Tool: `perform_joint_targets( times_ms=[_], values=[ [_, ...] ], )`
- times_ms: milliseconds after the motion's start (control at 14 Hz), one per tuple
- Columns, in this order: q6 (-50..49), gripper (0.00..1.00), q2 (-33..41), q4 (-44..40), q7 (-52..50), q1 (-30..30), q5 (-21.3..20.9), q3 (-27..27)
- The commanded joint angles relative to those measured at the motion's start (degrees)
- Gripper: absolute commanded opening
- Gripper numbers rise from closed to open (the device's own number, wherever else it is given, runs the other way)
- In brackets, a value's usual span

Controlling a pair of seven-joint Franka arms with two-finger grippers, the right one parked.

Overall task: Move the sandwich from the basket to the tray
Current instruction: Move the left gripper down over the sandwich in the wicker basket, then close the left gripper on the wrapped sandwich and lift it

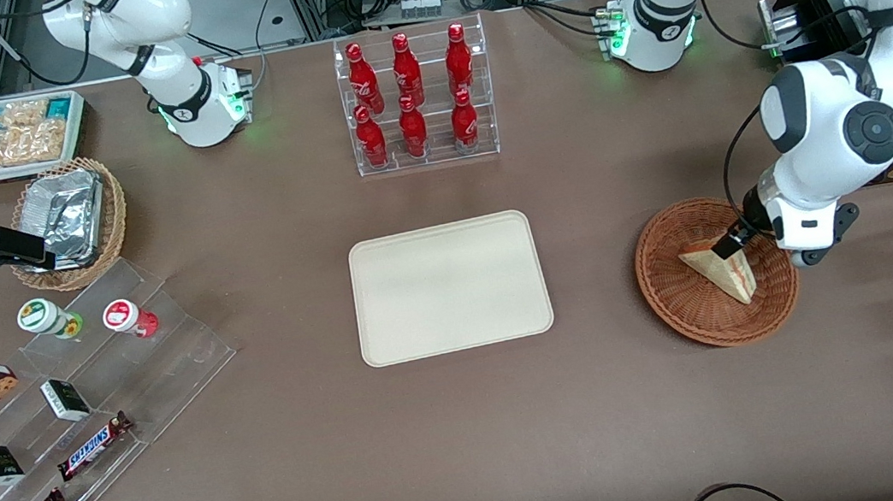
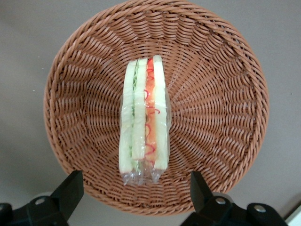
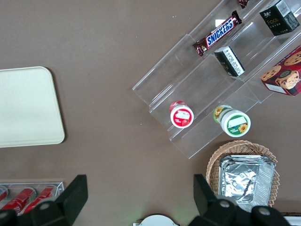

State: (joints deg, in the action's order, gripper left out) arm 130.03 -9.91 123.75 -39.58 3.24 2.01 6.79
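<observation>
While the sandwich (image 2: 143, 117) stands on edge in the basket (image 2: 225, 94), it looks light, soft and slippery in its clear wrap; best pinched gently across the two bread faces. The gripper (image 2: 136, 193) hangs above it, fingers (image 2: 70, 188) spread wide, touching nothing. The tray (image 1: 449, 286) lies well apart.

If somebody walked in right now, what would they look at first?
Probably the six shiny red bottles in their clear rack, farther from the front camera than the flat cream rectangular tray. Then the triangular layered sandwich in the round reddish-brown wicker basket, with the working arm's open tool hovering above it.
</observation>
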Motion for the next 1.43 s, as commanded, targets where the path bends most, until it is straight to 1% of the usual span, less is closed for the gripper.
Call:
perform_joint_targets(
  times_ms=[0, 500, 571, 643, 714, 786, 857, 1143, 1357],
  values=[
    [2.67, 1.00, -1.33, 0.17, -1.81, -0.16, -0.08, 0.06],
    [8.38, 1.00, -5.82, 0.52, -1.99, -0.07, -0.08, 0.06],
    [9.09, 0.98, -6.26, 0.78, -1.99, 0.01, -0.08, 0.06],
    [9.62, 0.77, -6.35, 1.40, -1.99, 0.01, -0.08, -0.02],
    [9.71, 0.40, -6.26, 1.75, -1.99, 0.10, -0.08, -0.02],
    [9.54, 0.07, -6.00, 2.10, -1.90, 0.02, -0.16, -0.02],
    [9.01, 0.00, -5.47, 2.37, -1.64, 0.10, -0.34, -0.02],
    [2.97, 0.00, -1.88, 1.41, -0.67, 0.02, -0.78, -0.02],
    [-5.90, 0.00, -1.34, -4.55, 3.00, -0.69, -0.78, 0.68]
  ],
)
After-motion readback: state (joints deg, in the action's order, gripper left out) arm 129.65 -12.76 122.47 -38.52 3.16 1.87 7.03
